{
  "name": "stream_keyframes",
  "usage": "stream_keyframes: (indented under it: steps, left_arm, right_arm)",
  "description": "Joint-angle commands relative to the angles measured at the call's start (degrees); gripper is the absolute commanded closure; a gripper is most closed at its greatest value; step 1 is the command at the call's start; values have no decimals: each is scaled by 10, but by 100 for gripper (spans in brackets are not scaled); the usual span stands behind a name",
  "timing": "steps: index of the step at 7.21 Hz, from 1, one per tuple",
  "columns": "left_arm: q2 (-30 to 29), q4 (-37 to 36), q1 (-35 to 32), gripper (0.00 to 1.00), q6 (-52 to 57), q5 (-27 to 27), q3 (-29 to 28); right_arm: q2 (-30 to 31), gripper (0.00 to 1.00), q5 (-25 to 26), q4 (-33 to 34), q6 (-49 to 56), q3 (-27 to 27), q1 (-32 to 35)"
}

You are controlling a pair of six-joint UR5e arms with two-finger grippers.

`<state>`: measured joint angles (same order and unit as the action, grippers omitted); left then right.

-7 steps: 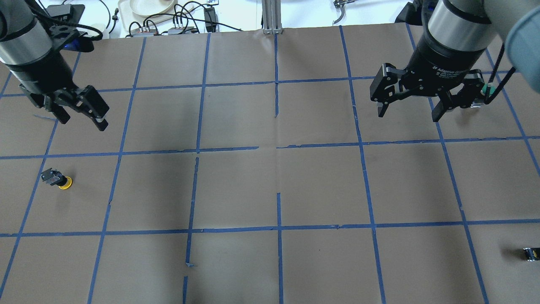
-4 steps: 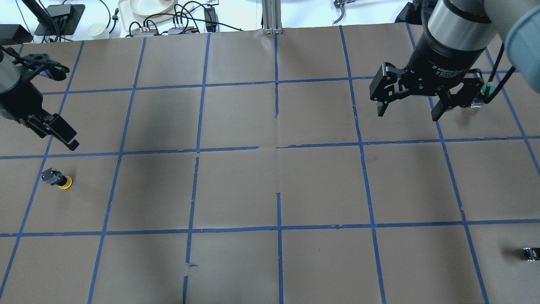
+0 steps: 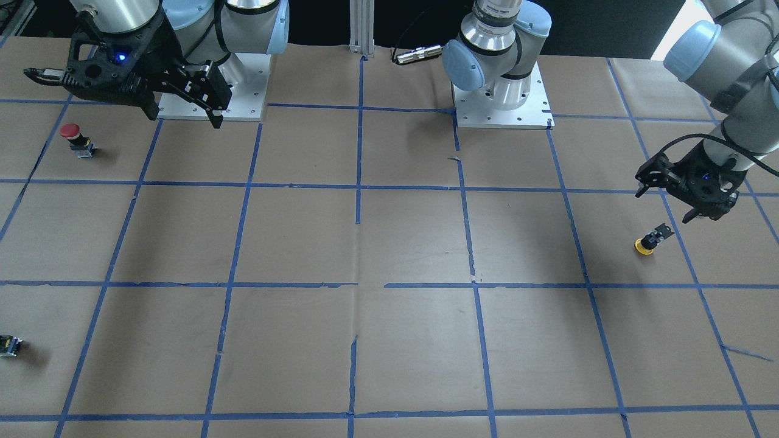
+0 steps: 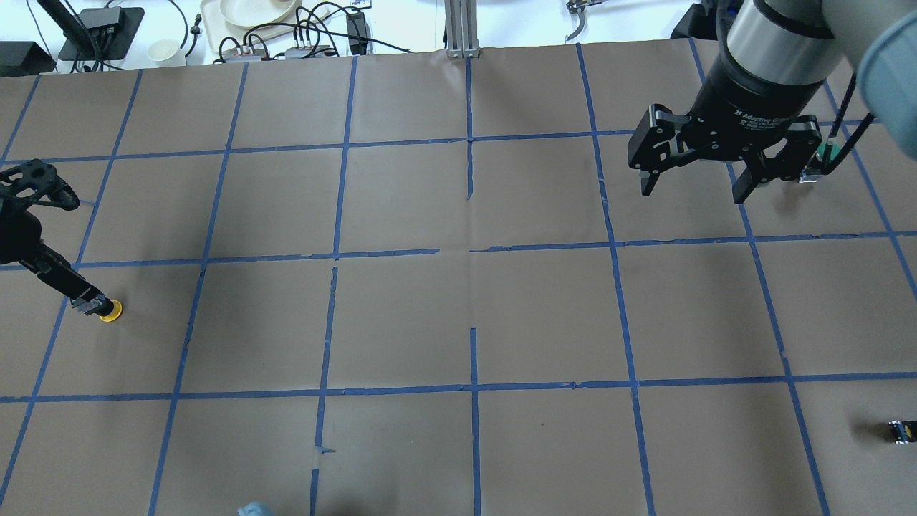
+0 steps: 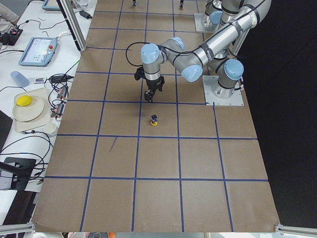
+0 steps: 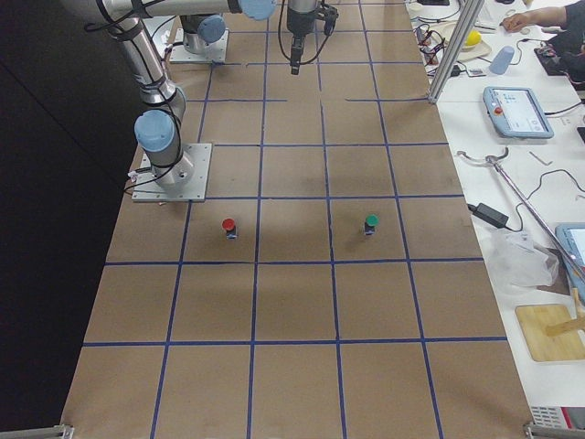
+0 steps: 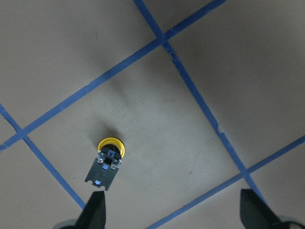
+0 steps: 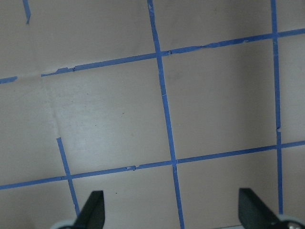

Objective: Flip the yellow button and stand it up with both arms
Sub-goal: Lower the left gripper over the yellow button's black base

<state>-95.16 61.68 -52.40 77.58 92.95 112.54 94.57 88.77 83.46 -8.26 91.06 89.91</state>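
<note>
The yellow button (image 4: 110, 311) rests cap-down on the brown paper at the left side, its grey contact block tilted upward; it also shows in the front view (image 3: 647, 243), the left side view (image 5: 154, 121) and the left wrist view (image 7: 108, 161). My left gripper (image 4: 77, 252) is open and empty well above it. It also shows in the front view (image 3: 667, 205). My right gripper (image 4: 693, 192) is open and empty, hovering far off at the right rear; its wrist view (image 8: 171, 215) shows only bare paper and tape lines.
A red-capped button (image 3: 71, 132) and a green-capped button (image 6: 371, 222) stand near my right arm. The red-capped button's contact block shows at the right front edge. Cables, a plate and a cup (image 4: 163, 50) sit beyond the paper's far edge.
My left gripper has swung to the view's left and down toward the yellow button, and now hangs over it. The right gripper has barely moved. The button has not moved.
</note>
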Motion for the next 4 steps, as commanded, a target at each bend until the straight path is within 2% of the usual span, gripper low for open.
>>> stream_keyframes:
  steps: [1, 2, 3, 4]
  left_arm:
    - [-26, -95, 33, 1, 98, -18, 36]
    - [-47, -103, 49, 1, 149, -51, 37]
    - [-57, -104, 67, 1, 198, -66, 38]
    - [-70, -120, 70, 1, 202, -68, 37]
  right_arm:
    - [0, 0, 0, 0, -1, 0, 0]
    - [0, 0, 0, 0, 0, 0, 0]
    - [0, 0, 0, 0, -1, 0, 0]
    - [0, 0, -1, 2, -1, 0, 0]
